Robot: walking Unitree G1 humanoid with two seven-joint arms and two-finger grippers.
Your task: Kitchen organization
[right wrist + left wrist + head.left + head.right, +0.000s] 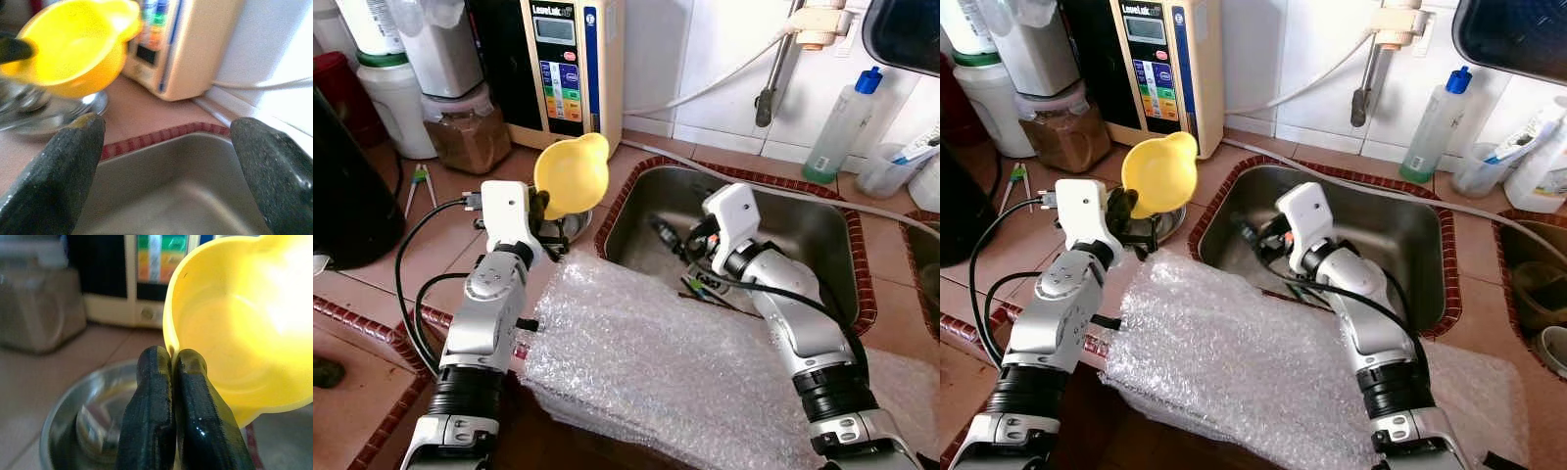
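Holding a yellow cup (573, 174) by its rim above a metal bowl (576, 223), the left gripper (540, 206) is not finished putting it away. Up close, its fingers (151, 406) pinch the rim tight. Over the sink (171, 196), the right gripper (168, 169) is spread wide and empty.

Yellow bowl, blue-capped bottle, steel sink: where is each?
Yellow bowl (573, 176): left eye view, inside of the bowl.
Blue-capped bottle (842, 127): left eye view, its clear body.
Steel sink (1400, 235): right eye view, back wall.
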